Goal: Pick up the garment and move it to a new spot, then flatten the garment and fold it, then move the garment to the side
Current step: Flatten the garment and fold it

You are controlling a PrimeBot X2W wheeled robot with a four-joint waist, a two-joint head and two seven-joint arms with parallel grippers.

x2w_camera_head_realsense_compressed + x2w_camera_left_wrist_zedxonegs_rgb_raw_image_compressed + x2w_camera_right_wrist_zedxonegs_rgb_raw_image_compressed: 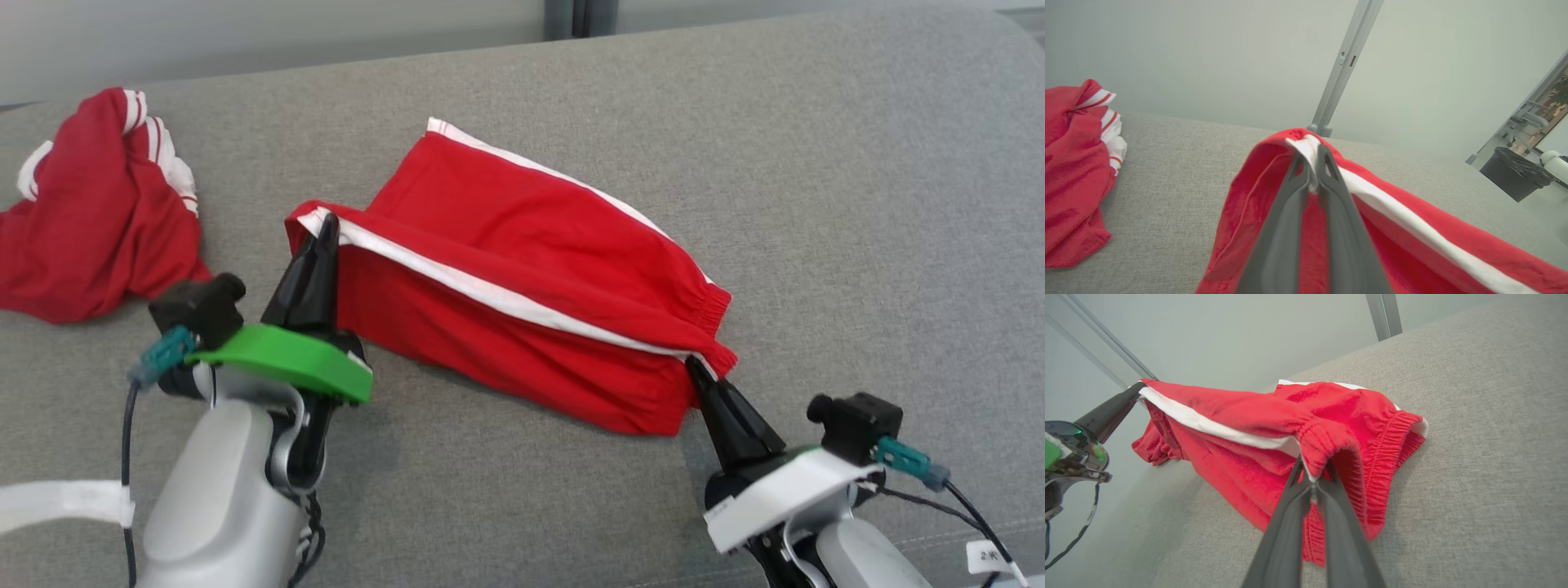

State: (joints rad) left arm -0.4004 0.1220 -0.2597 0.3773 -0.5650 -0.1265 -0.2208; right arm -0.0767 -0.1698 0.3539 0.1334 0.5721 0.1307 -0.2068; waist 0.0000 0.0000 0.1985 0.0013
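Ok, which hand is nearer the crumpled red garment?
Left. The left hand holds the shorts beside the crumpled garment; the right hand holds their far end.

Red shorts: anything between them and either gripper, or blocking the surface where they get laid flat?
No. The left gripper and right gripper are each shut on the red shorts. Nothing else lies on the gray fabric surface near them; a crumpled red garment lies apart, far left.

My left gripper (1312, 154) pinches the white-striped edge of the red garment (1241, 212), raised off the grey cushion (1167, 171). I see another crumpled red garment (1073, 171) lying well apart at left.
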